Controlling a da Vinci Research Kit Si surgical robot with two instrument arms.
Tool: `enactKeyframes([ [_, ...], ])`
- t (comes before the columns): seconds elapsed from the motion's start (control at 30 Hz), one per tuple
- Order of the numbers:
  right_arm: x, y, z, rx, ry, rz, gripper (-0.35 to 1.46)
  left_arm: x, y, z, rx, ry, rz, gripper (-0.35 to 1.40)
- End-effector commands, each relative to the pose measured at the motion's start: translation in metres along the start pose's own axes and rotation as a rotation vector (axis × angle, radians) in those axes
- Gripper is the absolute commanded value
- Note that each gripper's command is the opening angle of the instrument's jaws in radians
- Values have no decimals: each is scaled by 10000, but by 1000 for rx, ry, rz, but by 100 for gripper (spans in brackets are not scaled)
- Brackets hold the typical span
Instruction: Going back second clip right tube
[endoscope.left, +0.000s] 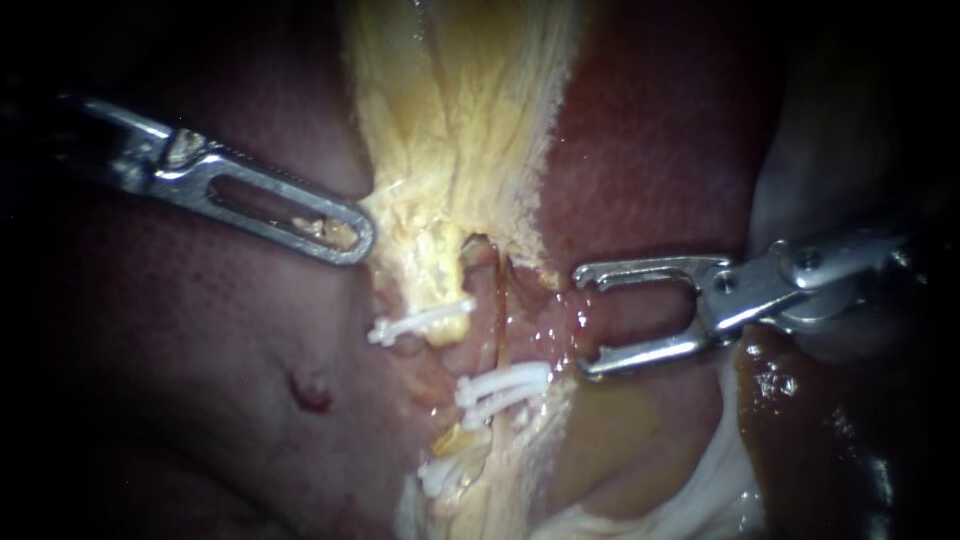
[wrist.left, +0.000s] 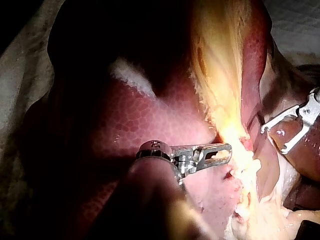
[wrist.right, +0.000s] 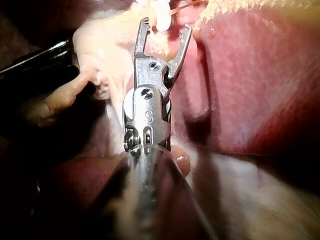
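Observation:
My right instrument (endoscope.left: 588, 320) comes in from the right with its jaws wide open and nothing between them, just right of the clipped tubes. Two white clips (endoscope.left: 503, 385) lie side by side across the right tube (endoscope.left: 498, 300). Another white clip (endoscope.left: 420, 322) crosses the tube to its left. My left instrument (endoscope.left: 335, 235) has its windowed jaws shut on the edge of the yellow fatty tissue (endoscope.left: 460, 120). In the right wrist view the open jaws (wrist.right: 166, 26) point at a white clip (wrist.right: 161, 19) just ahead. The left wrist view shows both my left instrument (wrist.left: 224, 151) and my right instrument (wrist.left: 274, 140).
Dark red liver (endoscope.left: 660, 130) fills the upper right, and paler pink tissue (endoscope.left: 200, 330) with a small red spot (endoscope.left: 310, 392) lies to the left. A further white clip (endoscope.left: 440, 475) sits lower on the yellow strand. Wet brownish tissue (endoscope.left: 620, 440) lies below the right jaws.

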Motion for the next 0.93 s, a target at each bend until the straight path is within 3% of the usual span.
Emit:
enactKeyframes([
  [0.03,1,1,-2,-1,0,-5,50,1,2,3,-3,4,1,-35],
  [0.3,6,2,-12,-6,-3,-8,50,14,19,52,5,37,15,-35],
  [0.47,8,3,-16,-6,-3,-12,50,18,23,72,9,43,15,-35],
  [0.93,9,2,-16,-6,-3,-11,50,19,26,77,11,46,13,-35],
])
